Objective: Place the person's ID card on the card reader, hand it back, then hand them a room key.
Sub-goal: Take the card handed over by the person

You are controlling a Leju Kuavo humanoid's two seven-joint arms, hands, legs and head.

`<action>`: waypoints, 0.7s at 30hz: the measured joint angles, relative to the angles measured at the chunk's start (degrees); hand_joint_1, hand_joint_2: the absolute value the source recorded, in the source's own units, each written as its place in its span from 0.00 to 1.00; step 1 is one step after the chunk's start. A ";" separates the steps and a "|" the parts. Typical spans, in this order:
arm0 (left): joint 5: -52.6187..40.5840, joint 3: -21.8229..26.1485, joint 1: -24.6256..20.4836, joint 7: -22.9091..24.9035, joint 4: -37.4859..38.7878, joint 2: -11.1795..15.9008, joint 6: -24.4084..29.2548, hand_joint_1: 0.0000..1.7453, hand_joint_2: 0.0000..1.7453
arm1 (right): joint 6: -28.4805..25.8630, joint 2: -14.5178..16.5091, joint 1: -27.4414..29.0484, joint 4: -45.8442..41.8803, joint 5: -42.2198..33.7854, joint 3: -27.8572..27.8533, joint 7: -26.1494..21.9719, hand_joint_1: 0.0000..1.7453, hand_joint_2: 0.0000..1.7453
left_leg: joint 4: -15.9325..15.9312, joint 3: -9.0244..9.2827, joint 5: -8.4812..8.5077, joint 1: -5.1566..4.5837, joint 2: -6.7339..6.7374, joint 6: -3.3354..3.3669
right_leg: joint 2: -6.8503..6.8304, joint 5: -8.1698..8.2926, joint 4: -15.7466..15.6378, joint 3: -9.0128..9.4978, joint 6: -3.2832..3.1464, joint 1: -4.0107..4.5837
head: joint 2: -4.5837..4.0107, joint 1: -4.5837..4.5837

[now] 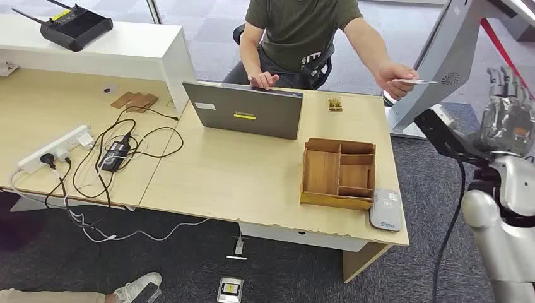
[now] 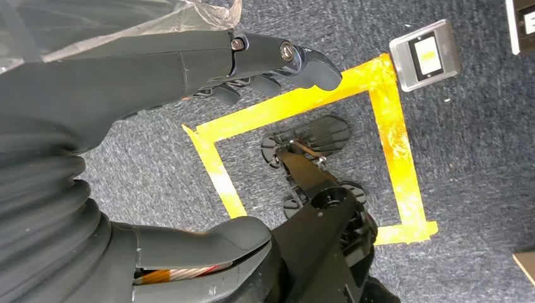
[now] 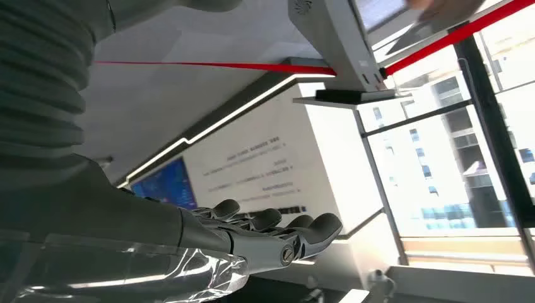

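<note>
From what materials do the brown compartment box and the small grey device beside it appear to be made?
The brown compartment box looks like thin wood or plywood: matte, pale brown, with flat panels and darker cut edges. The small grey device beside it appears to be moulded plastic: smooth, rounded corners, slight sheen.

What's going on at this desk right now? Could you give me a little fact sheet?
person: seated behind the desk, holding out a card toward the robot
right hand: raised beside the desk, fingers apart, holding nothing
left hand: hanging over the floor, holding nothing
card reader: on the desk's near right corner, nothing on it
wooden organizer: beside the reader
laptop: in front of the person
</note>
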 joint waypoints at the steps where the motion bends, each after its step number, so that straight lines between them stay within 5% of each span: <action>1: -0.02 -0.07 -0.08 0.07 0.00 -0.04 -0.01 0.00 1.00 | 0.04 0.31 -0.68 0.54 0.45 0.76 0.00 0.00 1.00 | 0.00 -0.01 0.00 0.00 0.01 0.00 | 0.00 0.00 0.00 -0.01 0.00 0.00 | 0.00 0.00; 11: 0.15 -0.69 -0.80 1.19 0.00 -0.61 -0.15 0.00 1.00 | -6.48 7.74 -9.78 14.93 5.57 11.38 0.00 0.00 1.00 | 0.01 -0.16 0.00 0.03 0.00 0.00 | 0.00 0.00 0.01 -0.19 0.00 0.02 | 0.00 0.01; 12: 0.20 -0.75 -0.80 1.23 0.00 -0.64 -0.18 0.00 1.00 | -7.20 8.42 -10.42 16.50 5.66 12.04 -0.01 0.15 1.00 | 0.01 -0.17 0.00 0.03 0.01 0.00 | 0.00 0.00 0.01 -0.20 0.00 0.02 | 0.00 0.01; 15: 0.27 -0.97 -0.78 1.28 0.00 -0.75 -0.27 0.00 1.00 | -8.36 10.25 -11.86 20.79 5.64 13.53 -0.14 0.89 1.00 | 0.01 -0.18 0.00 0.03 0.00 0.00 | 0.00 0.00 0.01 -0.22 0.00 0.02 | 0.00 0.01; 16: 0.28 -1.02 -0.77 1.28 0.00 -0.78 -0.29 0.00 1.00 | -8.54 10.82 -12.26 22.11 5.55 13.90 -0.27 1.00 1.00 | 0.01 -0.18 0.00 0.03 0.01 0.00 | 0.00 0.00 0.01 -0.22 0.00 0.02 | 0.00 0.01; 21: 0.28 -1.14 -0.73 1.28 0.00 -0.83 -0.34 0.00 1.00 | -8.96 12.70 -13.63 27.10 5.14 15.00 -0.86 1.00 1.00 | 0.02 -0.17 0.00 0.03 0.01 0.00 | 0.00 0.00 0.00 -0.23 0.00 0.01 | 0.00 0.01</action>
